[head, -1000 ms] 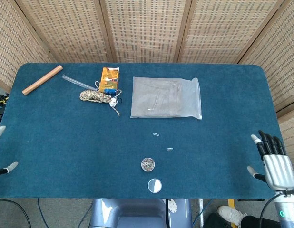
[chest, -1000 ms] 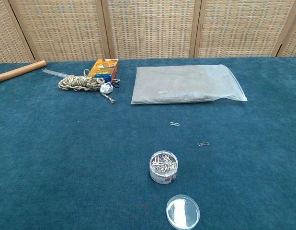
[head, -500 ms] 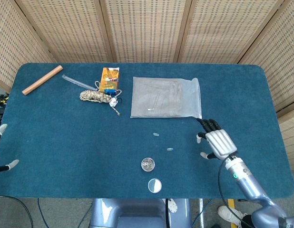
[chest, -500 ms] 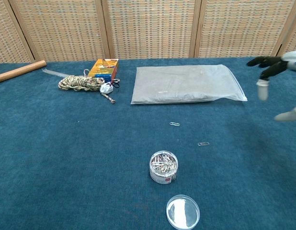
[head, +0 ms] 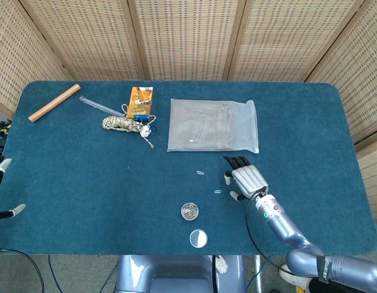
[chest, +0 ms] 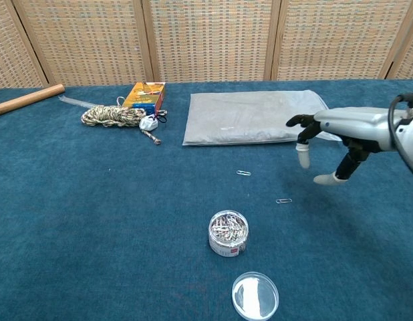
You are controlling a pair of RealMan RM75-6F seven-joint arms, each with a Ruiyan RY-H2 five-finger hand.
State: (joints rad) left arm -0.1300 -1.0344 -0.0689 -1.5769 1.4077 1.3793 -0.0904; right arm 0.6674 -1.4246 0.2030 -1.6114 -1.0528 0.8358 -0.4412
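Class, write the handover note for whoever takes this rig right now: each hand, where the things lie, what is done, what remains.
Right hand: open, holding nothing, above the cloth beside a loose paper clip.
Left hand: at the table's left edge, only fingertips in view.
Second loose clip lies nearer the plastic bag.
Clip jar stands open, its lid beside it.
Done: jar uncovered. Left: both clips lie outside the jar.

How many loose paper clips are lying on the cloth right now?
2: one paper clip below the plastic bag, another to the left of the right hand. Others sit inside the jar.
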